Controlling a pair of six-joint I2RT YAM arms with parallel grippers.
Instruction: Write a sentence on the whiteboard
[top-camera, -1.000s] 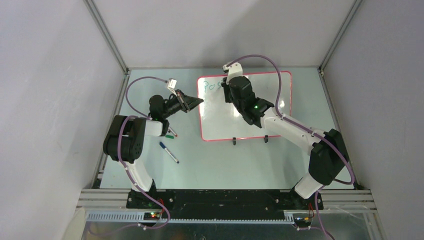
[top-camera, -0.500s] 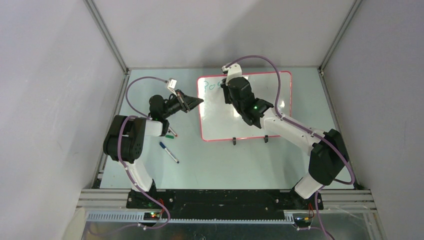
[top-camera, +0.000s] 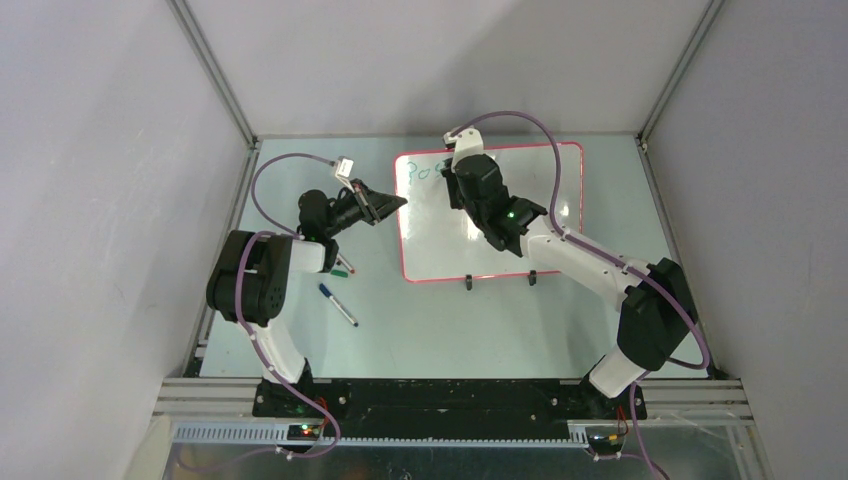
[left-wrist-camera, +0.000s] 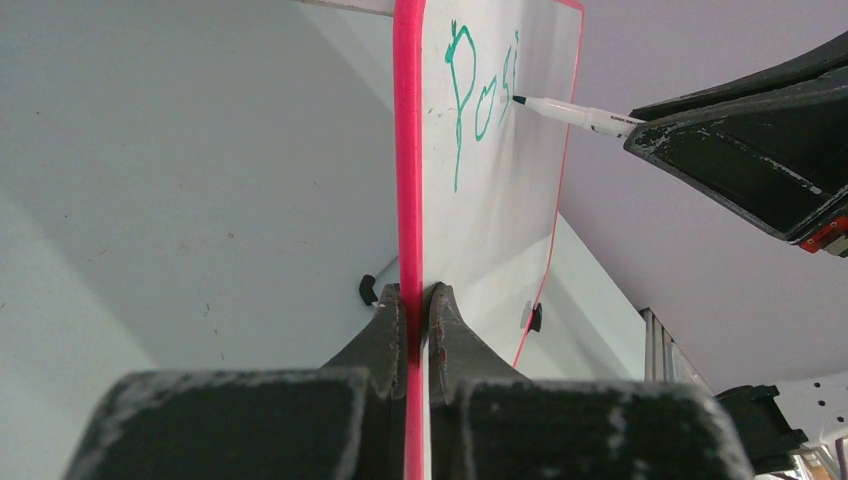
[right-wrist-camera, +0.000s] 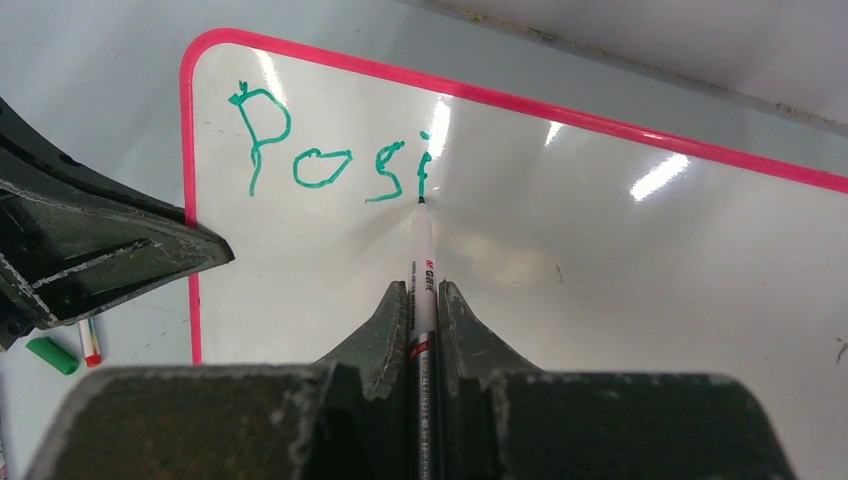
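Note:
The whiteboard (top-camera: 440, 245) stands propped up on the table, pink-rimmed and glossy. My left gripper (top-camera: 398, 203) is shut on its left rim, the rim pinched between the fingers (left-wrist-camera: 412, 300). My right gripper (right-wrist-camera: 422, 295) is shut on a white marker (right-wrist-camera: 423, 260) over the board's top left part (top-camera: 455, 180). The marker's tip touches the board at the foot of the last letter. The sentence (right-wrist-camera: 320, 160) reads "Posi" in green, and it also shows in the left wrist view (left-wrist-camera: 475, 95) with the marker (left-wrist-camera: 570, 112) beside it.
Left of the board, a blue-capped marker (top-camera: 338, 305) lies on the table. A green cap (right-wrist-camera: 52, 355) and a red-banded marker (right-wrist-camera: 90, 345) lie nearby. Two black feet (top-camera: 467, 284) stick out at the board's near edge. Metal frame posts and grey walls enclose the table.
My right wrist has shifted slightly down the board with the marker. The left arm and the board have not moved.

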